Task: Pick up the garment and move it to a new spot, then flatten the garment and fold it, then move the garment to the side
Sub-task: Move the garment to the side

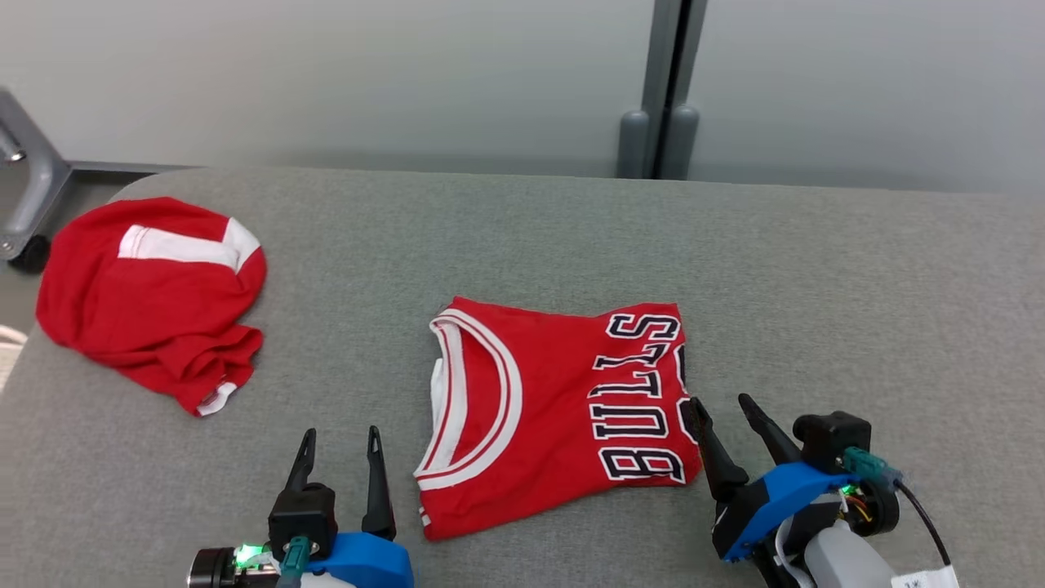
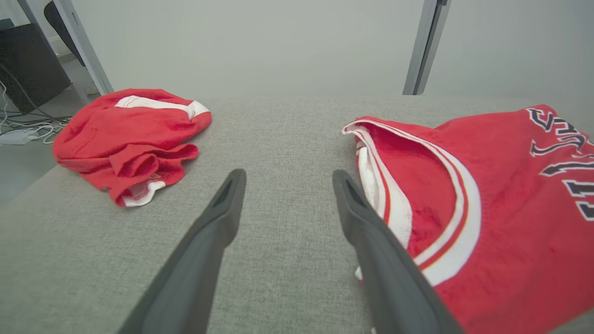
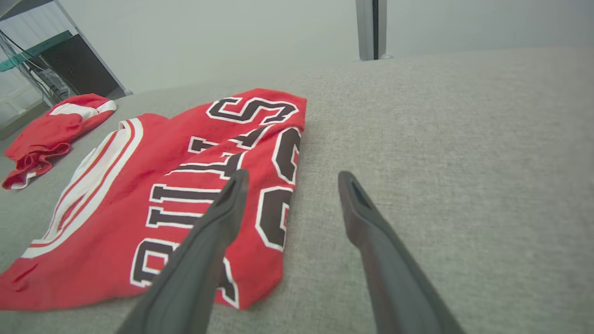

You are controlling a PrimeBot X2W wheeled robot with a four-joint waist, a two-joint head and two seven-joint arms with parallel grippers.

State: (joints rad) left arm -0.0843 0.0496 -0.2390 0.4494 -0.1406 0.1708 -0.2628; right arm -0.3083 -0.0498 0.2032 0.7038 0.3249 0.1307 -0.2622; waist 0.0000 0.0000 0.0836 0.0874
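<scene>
The garment [image 1: 555, 408] is a red jersey with white trim and dark "BULLS" lettering, folded flat at the middle of the grey table. It also lies at the right of the left wrist view [image 2: 487, 208] and at the left of the right wrist view [image 3: 185, 195]. My left gripper [image 1: 339, 445] stands open just left of the jersey's collar side, nothing between its fingers [image 2: 218, 222]. My right gripper [image 1: 722, 408] is open at the jersey's right edge, its left finger [image 3: 218, 232] over the lettered edge, its other finger over bare table.
A second red garment [image 1: 151, 294] with white trim lies crumpled at the table's far left [image 2: 130, 139]. The grey fabric table [image 1: 816, 286] runs wide to the right. A grey wall and a vertical post [image 1: 665, 90] stand behind.
</scene>
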